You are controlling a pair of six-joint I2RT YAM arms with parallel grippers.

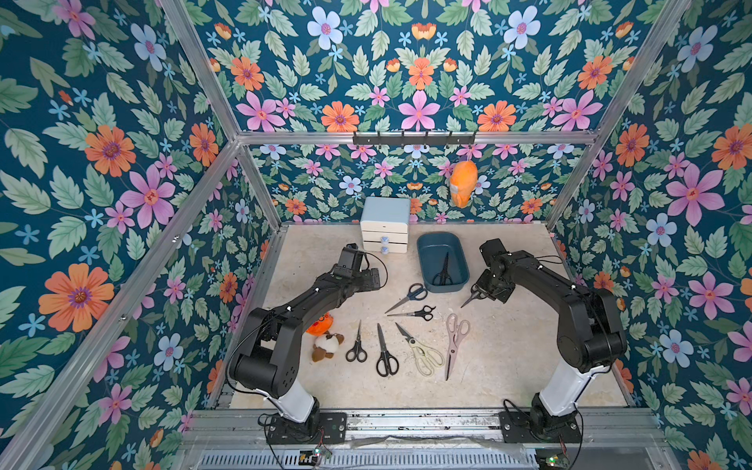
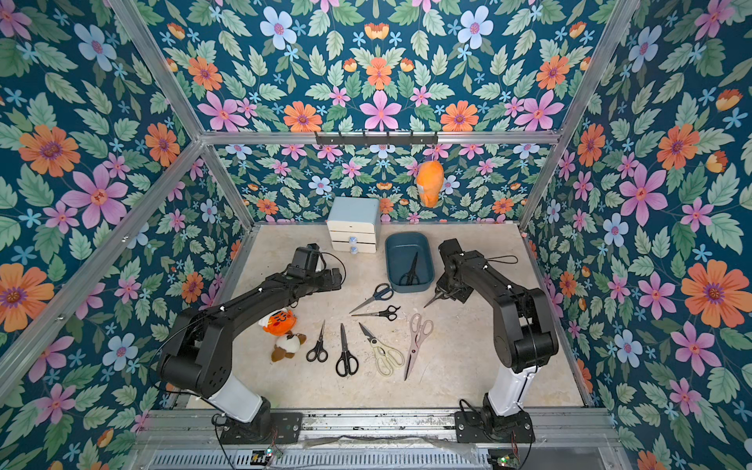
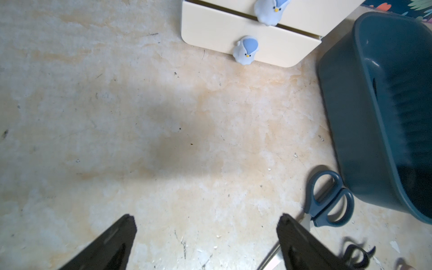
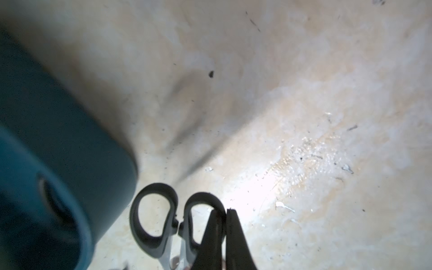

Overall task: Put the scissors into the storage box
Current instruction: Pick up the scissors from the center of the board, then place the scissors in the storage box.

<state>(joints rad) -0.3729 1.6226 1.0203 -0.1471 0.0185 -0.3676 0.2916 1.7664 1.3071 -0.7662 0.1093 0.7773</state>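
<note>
Right gripper point(image 4: 223, 211) pinching black scissors point(image 4: 173, 210), storage box point(image 4: 58, 140) wall alongside

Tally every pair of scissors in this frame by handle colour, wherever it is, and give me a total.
black-handled scissors: 5 (one in the storage box, one in the right gripper, three on the table)
dark-blue-handled scissors: 1
cream shears: 1
pinkish-beige shears: 1
Total: 8
</note>
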